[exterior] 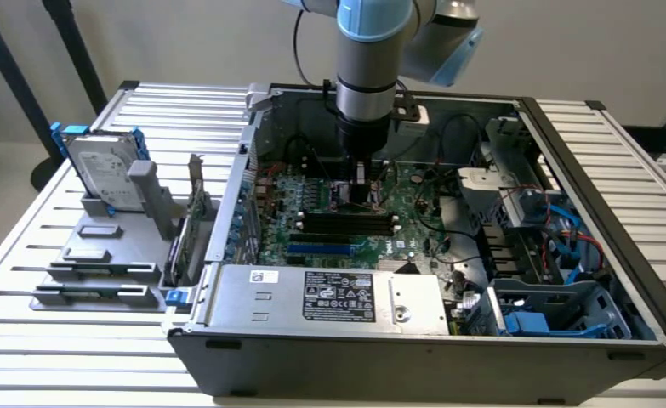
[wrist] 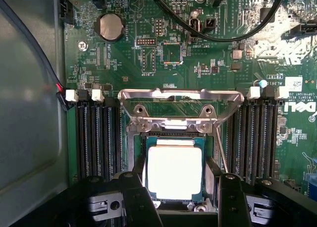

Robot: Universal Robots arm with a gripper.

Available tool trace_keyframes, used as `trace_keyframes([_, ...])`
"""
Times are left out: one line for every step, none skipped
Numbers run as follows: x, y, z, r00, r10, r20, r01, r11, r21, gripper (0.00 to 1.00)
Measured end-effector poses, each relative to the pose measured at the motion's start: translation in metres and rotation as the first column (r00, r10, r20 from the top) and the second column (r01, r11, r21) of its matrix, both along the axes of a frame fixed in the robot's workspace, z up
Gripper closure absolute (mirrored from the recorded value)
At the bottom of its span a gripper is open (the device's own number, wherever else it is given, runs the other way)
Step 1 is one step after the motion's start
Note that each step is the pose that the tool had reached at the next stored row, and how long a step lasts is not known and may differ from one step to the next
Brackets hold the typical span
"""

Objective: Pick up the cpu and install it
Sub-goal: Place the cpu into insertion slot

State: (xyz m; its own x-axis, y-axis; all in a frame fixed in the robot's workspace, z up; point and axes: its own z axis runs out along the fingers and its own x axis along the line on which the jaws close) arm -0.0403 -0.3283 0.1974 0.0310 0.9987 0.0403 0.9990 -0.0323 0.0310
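Observation:
The cpu, a small square chip with a bright silver top and a thin green rim, lies level in the open socket on the green motherboard. The socket's metal load plate stands raised just beyond it. My gripper straddles the cpu. Its black fingers press against two opposite edges of the chip. In the exterior view the arm reaches straight down into the computer case, with the gripper low over the board.
Empty memory slots flank the socket on both sides. Black cables cross the board beyond it. On the exterior view's left, a grey parts holder carries a silver hard drive with blue brackets. A power supply fills the case's near side.

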Motion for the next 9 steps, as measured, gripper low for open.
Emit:
trace_keyframes([0.0000, 0.0001, -0.0001, 1.0000, 0.000, -0.0001, 0.000, 1.0000, -0.0004, 0.45])
trace_keyframes([0.0000, 0.0002, -0.0002, 1.0000, 0.000, 0.0000, 0.000, 1.0000, -0.0004, 0.45])
trace_keyframes([0.0000, 0.0004, -0.0002, 1.0000, 0.000, 0.0000, 0.000, 1.0000, -0.0006, 0.45])
trace_keyframes([0.0000, 0.0008, -0.0003, 1.0000, 0.000, 0.0000, 0.000, 1.0000, -0.0007, 0.45])
trace_keyframes([-0.0001, 0.0011, -0.0002, 1.0000, 0.000, -0.0001, 0.000, 1.0000, -0.0010, 0.45])
trace_keyframes([0.0000, 0.0015, -0.0003, 1.0000, 0.000, -0.0002, 0.000, 1.0000, -0.0009, 0.45])
trace_keyframes([0.0000, 0.0016, -0.0003, 1.0000, 0.000, -0.0003, 0.000, 1.0000, -0.0009, 0.45])
trace_keyframes([0.0000, 0.0017, -0.0004, 1.0000, 0.000, -0.0003, 0.000, 1.0000, -0.0009, 0.45])
trace_keyframes([0.0000, 0.0018, -0.0005, 1.0000, 0.000, -0.0005, 0.000, 1.0000, -0.0010, 0.45])
